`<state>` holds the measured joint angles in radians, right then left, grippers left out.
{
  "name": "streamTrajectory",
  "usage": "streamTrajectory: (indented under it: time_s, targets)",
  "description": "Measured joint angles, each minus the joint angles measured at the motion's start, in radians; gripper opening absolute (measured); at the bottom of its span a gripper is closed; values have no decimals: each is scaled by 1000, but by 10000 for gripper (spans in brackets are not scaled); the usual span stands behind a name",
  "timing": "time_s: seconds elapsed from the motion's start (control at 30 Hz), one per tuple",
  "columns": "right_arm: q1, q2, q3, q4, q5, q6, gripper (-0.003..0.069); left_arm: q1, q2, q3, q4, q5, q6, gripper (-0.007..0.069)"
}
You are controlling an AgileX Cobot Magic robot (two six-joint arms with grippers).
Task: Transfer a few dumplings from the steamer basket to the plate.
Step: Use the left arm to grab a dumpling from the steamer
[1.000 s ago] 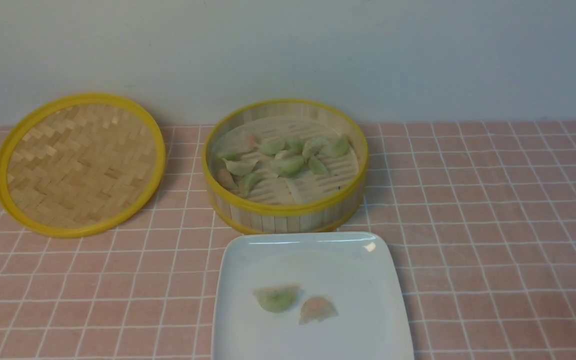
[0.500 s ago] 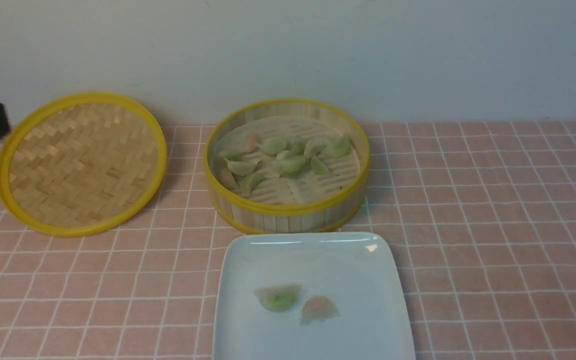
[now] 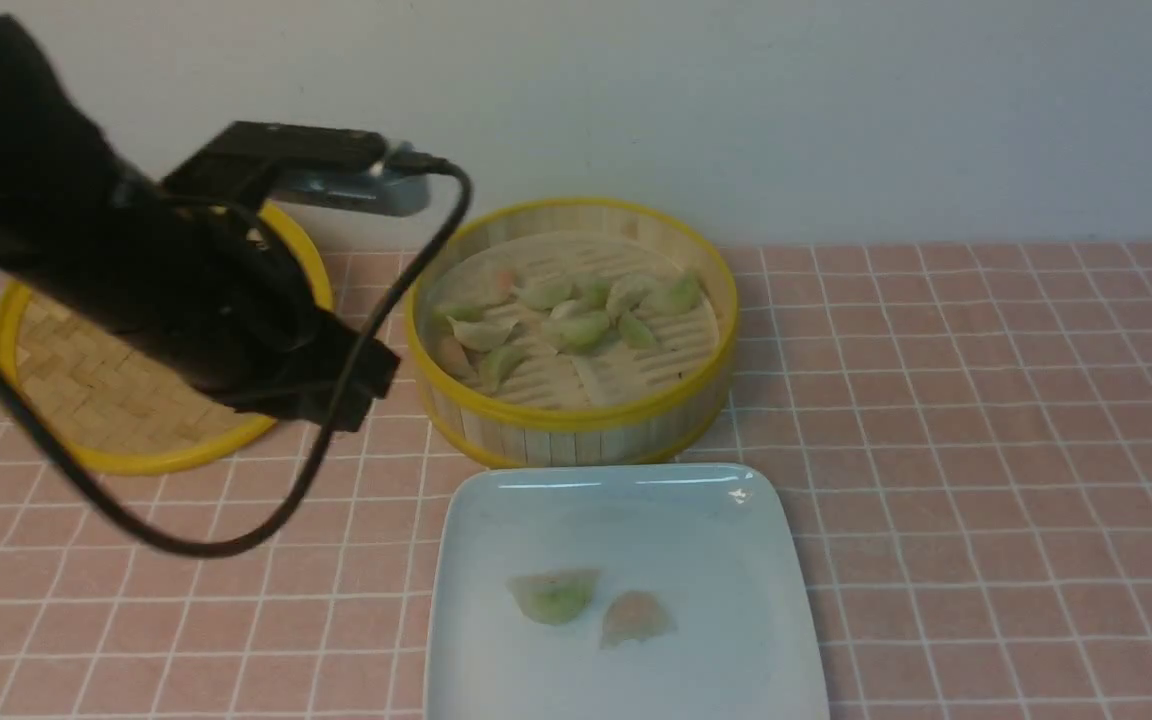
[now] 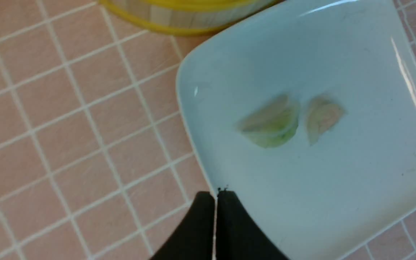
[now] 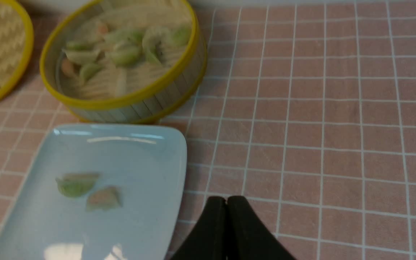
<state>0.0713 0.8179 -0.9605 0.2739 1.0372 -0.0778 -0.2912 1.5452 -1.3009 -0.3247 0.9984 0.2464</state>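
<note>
While the left gripper (image 4: pixel 216 196) and the right gripper (image 5: pixel 226 199) both have jaws pressed together, empty, the left arm (image 3: pixel 136 280) is nearer. The basket (image 3: pixel 576 425) of dumplings (image 3: pixel 576 328) lies just to its right. The plate (image 3: pixel 636 510), nearer the robot, holds two.

No text, label, brand, number or sign can be read on anything in these views.

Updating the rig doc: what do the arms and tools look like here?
Left arm: bulky matte black, blurred. A silver-grey camera box rides on it, with a thick black cable looping down. Left tool and right tool: plain black fingers tapering to narrow tips. No markings visible. Right arm out of view.
</note>
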Motion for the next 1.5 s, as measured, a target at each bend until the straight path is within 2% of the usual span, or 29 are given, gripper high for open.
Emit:
streamTrajectory:
  time_s: [0.2,0.3,0.43,0.57,0.8,1.03,1.1,1.2,1.4,1.5]
  targets:
    - [0,122,-62,12,24,-42,-13,-84,211,-216,77,-10,0,-6]
    - [0,137,-65,31,24,-44,-13,-94,303,-304,116,-10,-22,0]
    - [0,140,-66,42,21,-46,-13,-95,436,-421,176,-13,-74,46]
    - [0,140,-67,45,19,-46,-13,-95,616,-574,254,-31,-96,190]
    - [0,140,-67,73,19,-61,-13,-95,784,-695,317,-67,-139,329]
    - [0,140,-68,112,19,-97,-13,-98,818,-718,364,-67,-234,323]
    - [0,140,-68,119,20,-99,-13,-99,819,-720,362,-60,-246,277]
    - [0,140,-68,122,20,-102,-13,-103,819,-735,367,-23,-255,162]
    - [0,140,-68,124,22,-102,-13,-108,776,-842,371,178,-246,165]
    - [0,141,-68,129,16,-102,-13,-109,688,-902,315,217,-228,165]
